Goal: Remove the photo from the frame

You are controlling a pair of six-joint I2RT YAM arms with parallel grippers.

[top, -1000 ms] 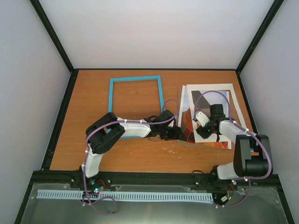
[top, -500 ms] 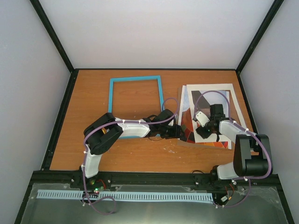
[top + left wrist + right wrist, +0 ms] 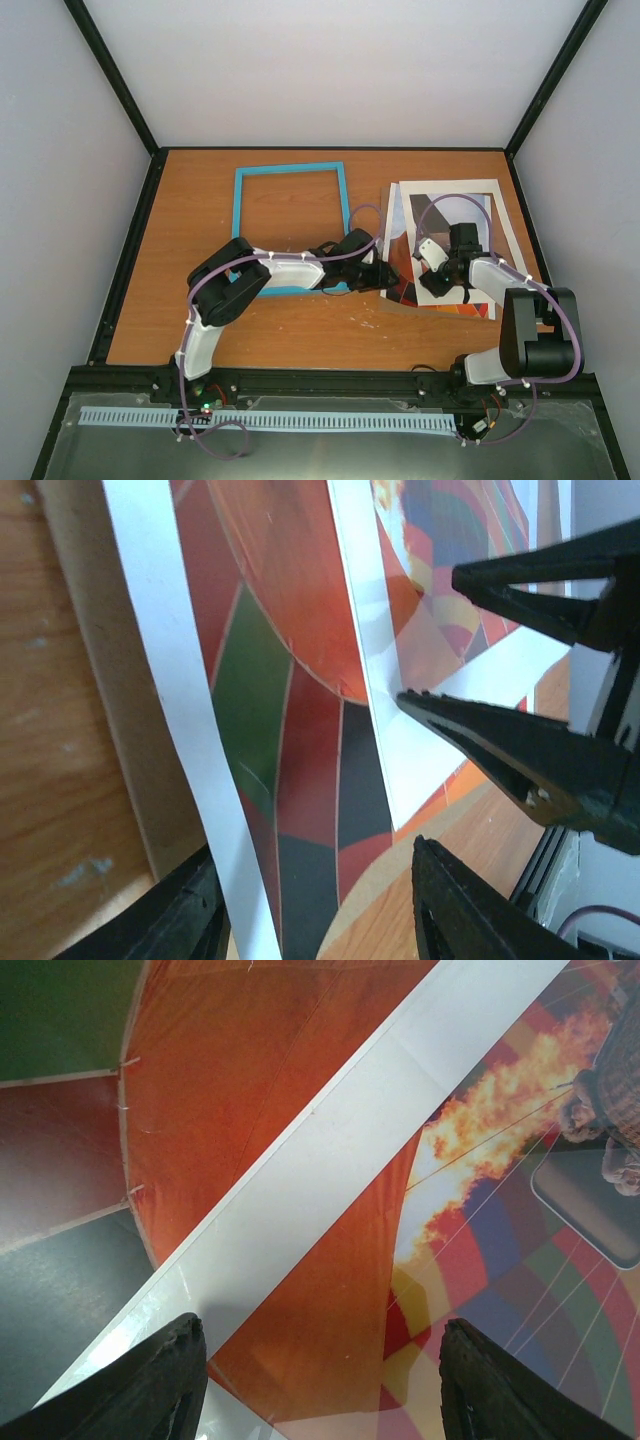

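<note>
The light-blue frame (image 3: 240,215) lies flat and empty at the table's back left. To its right lies a loose stack. An empty white frame lies skewed on top of the photo (image 3: 478,225), which has red, orange and yellow checks and large red, green and black panels (image 3: 300,710). A brown backing board (image 3: 90,700) is underneath. My left gripper (image 3: 383,278) is open at the stack's left edge, its jaws (image 3: 312,880) straddling the photo's white margin. My right gripper (image 3: 438,285) is open just above the photo (image 3: 330,1200); its fingers (image 3: 540,760) show in the left wrist view.
The stack's near edge (image 3: 400,305) lies partly off the board onto the wooden table (image 3: 190,200). Black rails border the table on both sides. A purple cable (image 3: 440,200) loops over the photo. The two grippers are close together over the stack.
My left gripper has shifted slightly away from me along the stack's left edge, and its elbow has swung with it. The right arm and the sheets have not moved.
</note>
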